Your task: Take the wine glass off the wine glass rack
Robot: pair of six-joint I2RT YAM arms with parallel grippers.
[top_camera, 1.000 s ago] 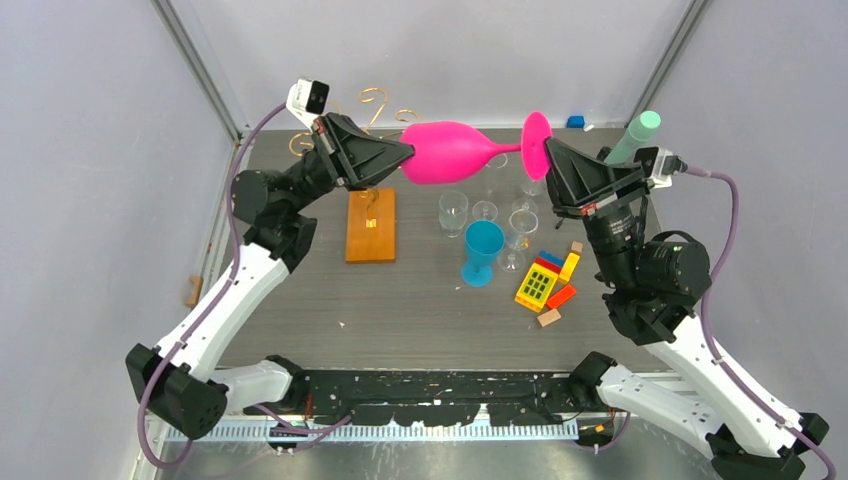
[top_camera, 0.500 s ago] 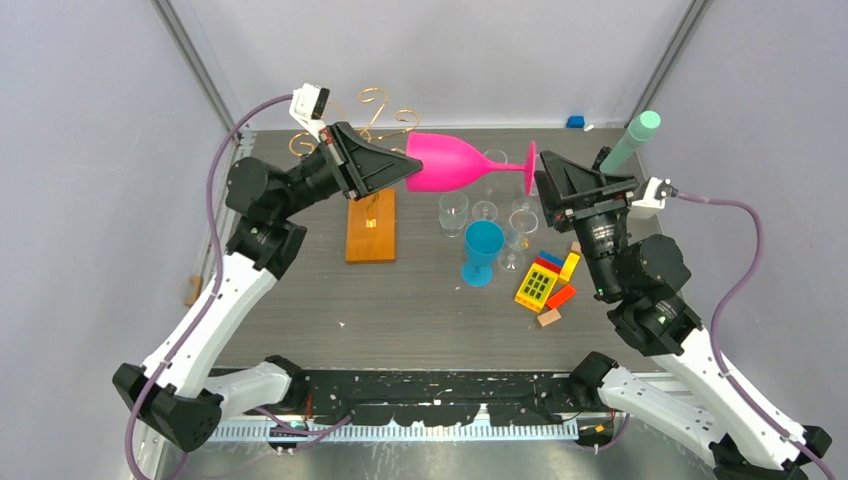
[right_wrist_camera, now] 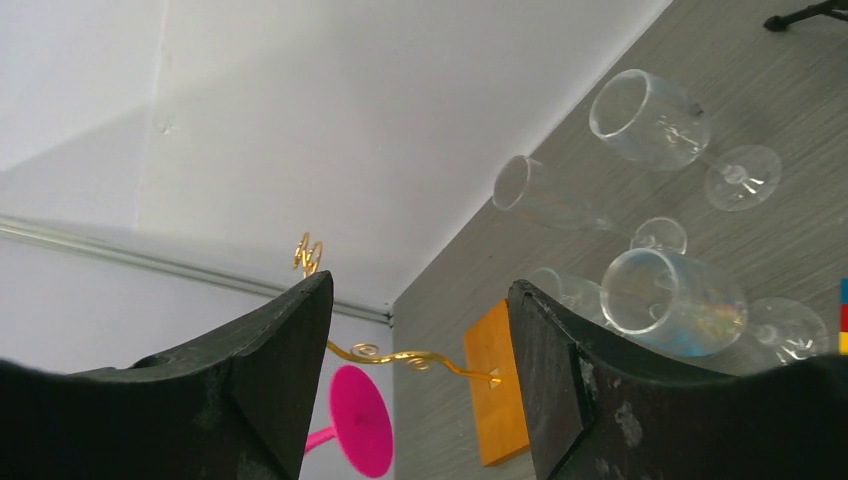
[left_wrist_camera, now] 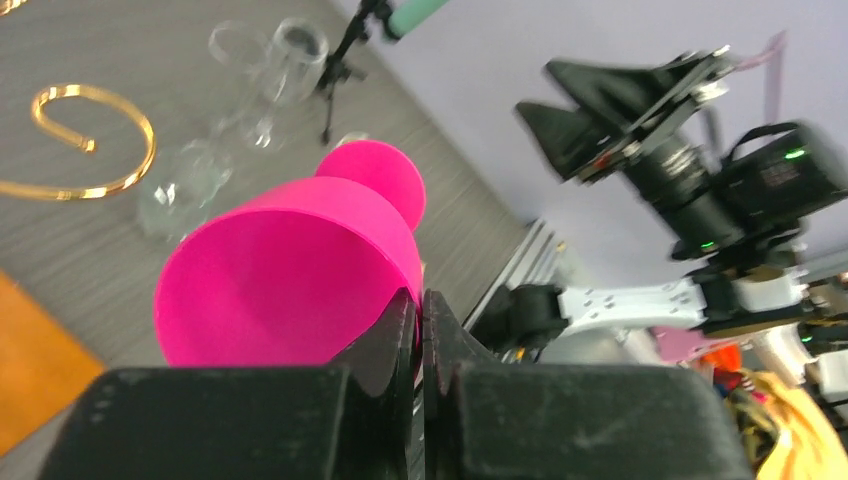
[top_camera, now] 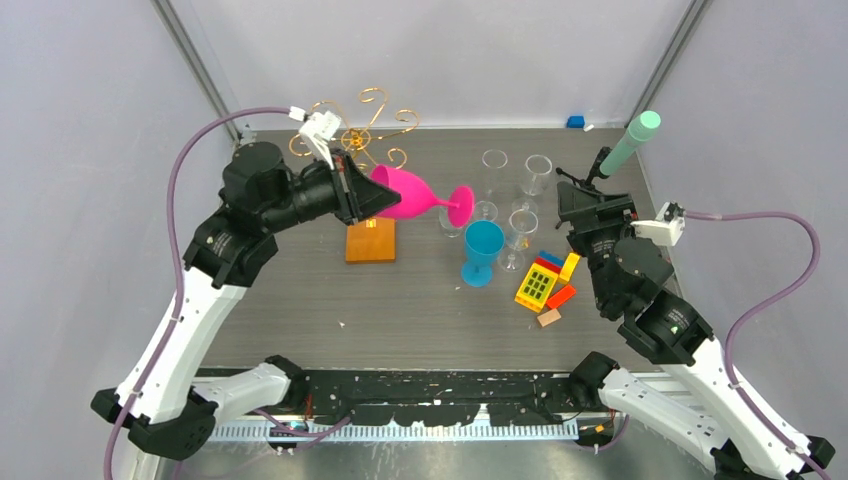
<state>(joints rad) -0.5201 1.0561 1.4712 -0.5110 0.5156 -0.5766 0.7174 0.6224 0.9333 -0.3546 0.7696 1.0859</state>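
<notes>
Left pincer point(left_wrist_camera: 420, 305) pinches wine glass point(left_wrist_camera: 290, 270) rim, seemingly clear of rack point(top_camera: 370, 243).

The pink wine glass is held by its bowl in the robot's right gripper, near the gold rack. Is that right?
Not quite. The left gripper holds the pink wine glass by its bowl, near the gold rack, as the left wrist view shows. The right gripper is open.

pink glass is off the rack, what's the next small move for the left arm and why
Probably swing the left hand toward bare table nearer the arms, then lower. It pinches the pink wine glass by the rim, tilted in the air, its foot close to the blue goblet.
</notes>
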